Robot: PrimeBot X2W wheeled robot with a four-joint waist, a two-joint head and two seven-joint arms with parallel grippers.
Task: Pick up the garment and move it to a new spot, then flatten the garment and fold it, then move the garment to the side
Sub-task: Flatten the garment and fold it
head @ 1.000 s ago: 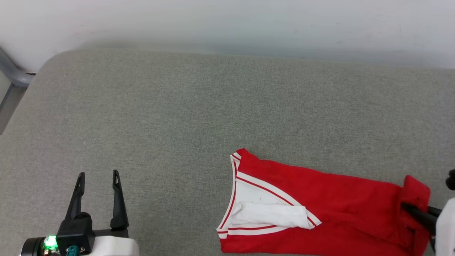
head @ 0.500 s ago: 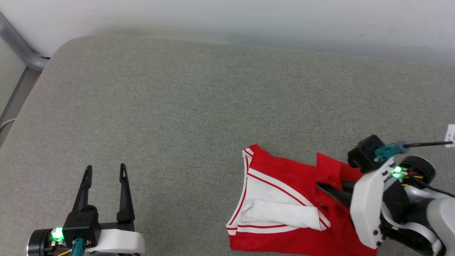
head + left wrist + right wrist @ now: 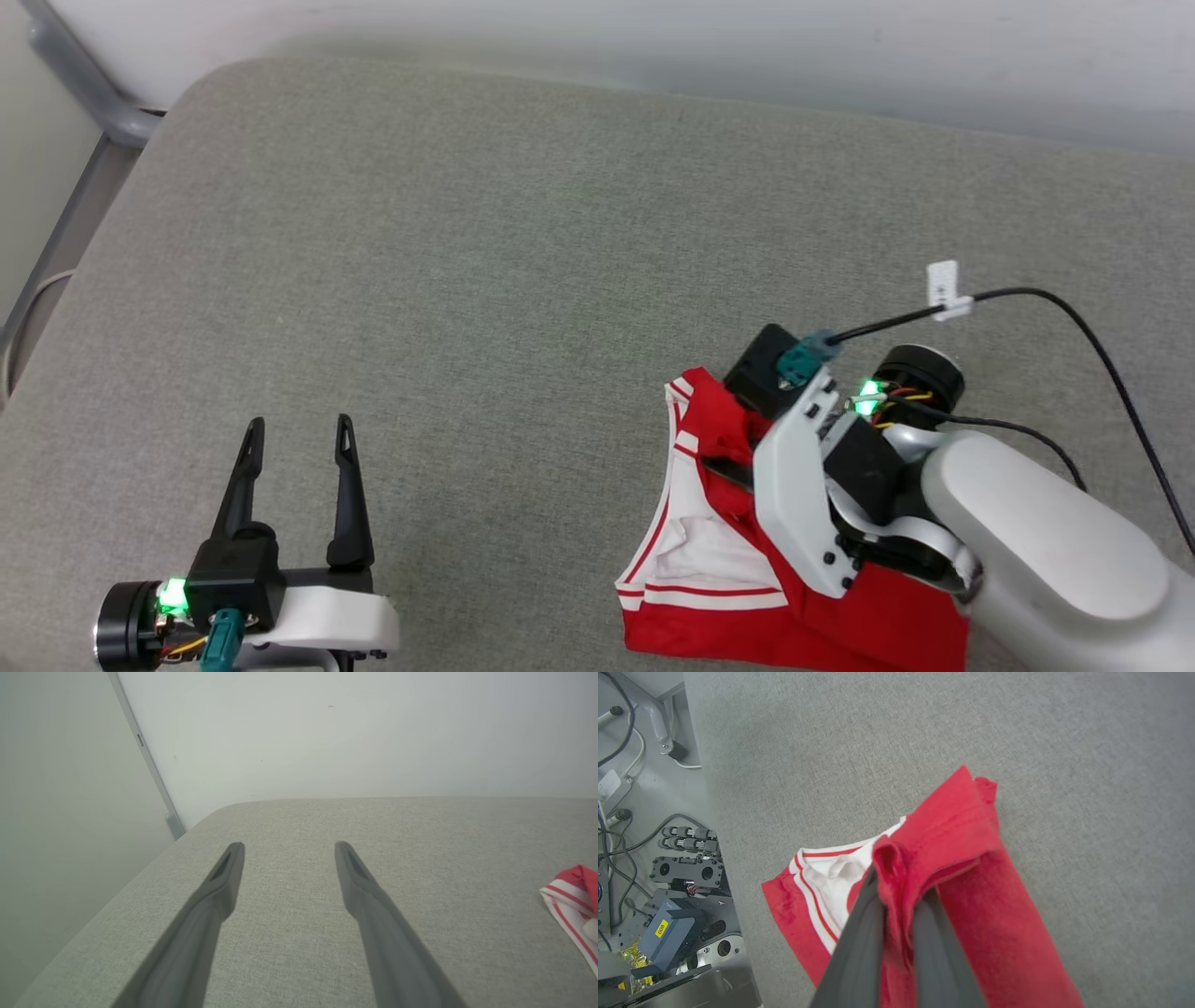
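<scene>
**Red jersey pinched at a fold on the grey cushion**

Nearest to us, at the left, the left gripper stands released, its two dark fingers spread wide above the grey fabric, well apart from the cloth; at the near right lies the garment, a red jersey with a white panel and red-white stripe trim, bunched on the padded surface and running off the near edge of the head view; over it we see the right gripper clenched on a doubled red fold of the garment, the cloth pinched between both fingers; its pale forearm comes in from the near right, a black cable looping beyond it; farther off, the surface runs to a pale wall, with a grey metal post at the far left.
</scene>
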